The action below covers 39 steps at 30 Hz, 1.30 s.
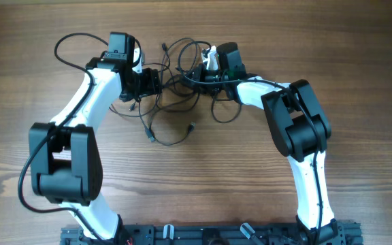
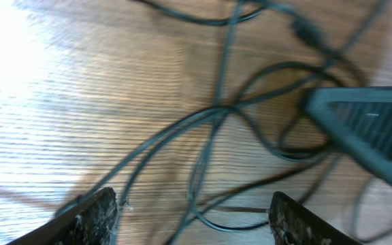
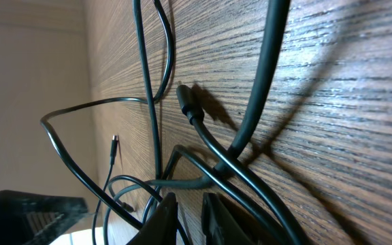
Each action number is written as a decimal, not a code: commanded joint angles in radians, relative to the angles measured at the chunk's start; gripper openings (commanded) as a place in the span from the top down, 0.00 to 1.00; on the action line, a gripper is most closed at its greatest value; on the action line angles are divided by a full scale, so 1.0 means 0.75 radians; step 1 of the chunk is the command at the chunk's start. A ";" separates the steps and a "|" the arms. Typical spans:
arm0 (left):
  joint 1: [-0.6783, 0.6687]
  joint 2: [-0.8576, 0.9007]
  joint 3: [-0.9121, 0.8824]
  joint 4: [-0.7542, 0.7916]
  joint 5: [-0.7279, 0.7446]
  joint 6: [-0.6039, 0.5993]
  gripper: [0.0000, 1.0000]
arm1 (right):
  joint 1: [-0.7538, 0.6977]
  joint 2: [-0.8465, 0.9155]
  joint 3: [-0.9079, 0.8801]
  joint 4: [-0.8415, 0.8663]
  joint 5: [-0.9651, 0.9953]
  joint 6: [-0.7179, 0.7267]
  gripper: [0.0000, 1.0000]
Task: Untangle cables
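The cables (image 1: 172, 102) are thin black wires in a looped bunch at the far middle of the table, with plug tips trailing toward me (image 1: 191, 127). My left gripper (image 1: 154, 82) is at the bunch's left edge. In the left wrist view its fingers (image 2: 196, 219) are wide open over several crossing wires (image 2: 216, 112), gripping none. My right gripper (image 1: 194, 76) is at the bunch's right side. In the right wrist view its fingers (image 3: 189, 219) are nearly together with a thin wire running between them, and loops (image 3: 152, 102) and a plug (image 3: 186, 99) lie beyond.
The wooden table (image 1: 250, 177) carries both arms. A thicker black arm cable loops at the far left (image 1: 67, 51). The right gripper's body shows in the left wrist view (image 2: 366, 126), close to my left fingers. The arm bases stand at the near edge (image 1: 209, 235).
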 commanded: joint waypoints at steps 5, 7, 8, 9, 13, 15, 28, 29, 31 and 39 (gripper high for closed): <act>-0.008 0.073 -0.009 -0.048 -0.119 -0.013 0.39 | 0.009 0.119 -0.038 -0.053 0.135 0.010 0.83; -0.017 0.078 -0.009 -0.089 -0.084 -0.012 0.43 | 0.009 0.119 -0.038 -0.052 0.135 0.013 0.83; -0.026 0.081 -0.009 -0.111 -0.085 -0.012 0.42 | 0.009 0.119 -0.038 -0.052 0.135 0.019 0.83; -0.031 0.089 -0.009 -0.123 -0.085 -0.012 0.41 | 0.009 0.119 -0.038 -0.052 0.135 0.021 0.83; -0.043 0.113 -0.009 -0.129 -0.085 -0.012 0.47 | -0.005 0.118 -0.038 -0.050 0.044 0.020 0.89; -0.043 0.113 -0.009 -0.115 -0.084 -0.015 0.60 | -0.025 0.112 -0.038 -0.019 0.001 0.020 0.91; -0.042 -0.027 0.000 -0.009 -0.080 -0.048 0.96 | -0.094 0.104 -0.038 -0.254 0.137 -0.048 0.95; -0.042 -0.083 0.011 -0.004 -0.080 -0.048 0.96 | -0.094 0.104 -0.038 -0.259 0.146 -0.047 0.95; -0.042 -0.210 0.045 0.013 -0.080 -0.048 0.96 | -0.094 0.104 -0.038 -0.263 0.161 -0.047 0.96; -0.042 -0.856 0.112 0.650 -0.124 -0.087 0.96 | -0.094 0.104 -0.038 -0.263 0.180 -0.046 0.95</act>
